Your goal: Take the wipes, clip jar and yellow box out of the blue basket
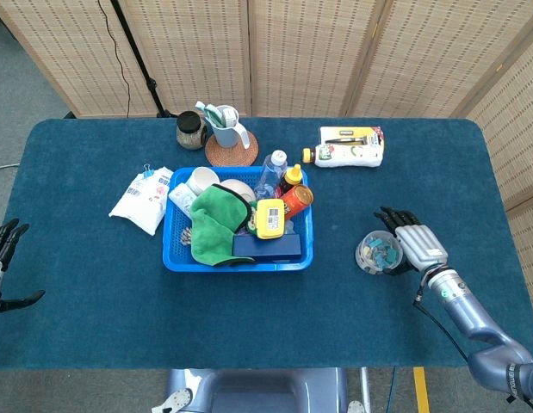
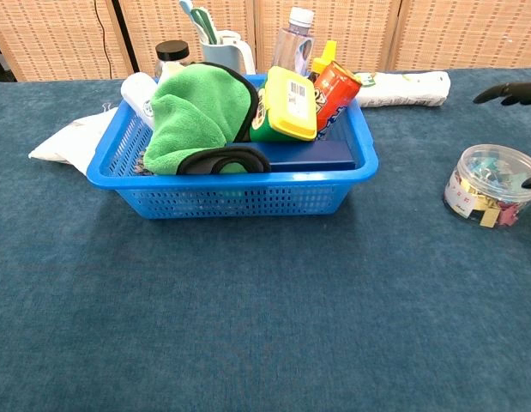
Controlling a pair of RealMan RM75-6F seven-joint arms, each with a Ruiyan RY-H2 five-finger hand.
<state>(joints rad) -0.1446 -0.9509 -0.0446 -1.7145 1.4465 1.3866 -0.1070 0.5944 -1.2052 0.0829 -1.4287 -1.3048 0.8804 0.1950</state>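
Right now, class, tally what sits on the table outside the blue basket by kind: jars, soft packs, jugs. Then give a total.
Jars: 2 (clip jar, dark jar)
Soft packs: 2 (left white pack, back pack)
Jugs: 1 (white jug)
Total: 5

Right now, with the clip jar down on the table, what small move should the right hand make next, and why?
Probably draw the right hand back from the clip jar, then head for the yellow box. The jar stands upright on the table, outside the blue basket, with the fingers apart around it. The yellow box still sits in the basket beside the green cloth.
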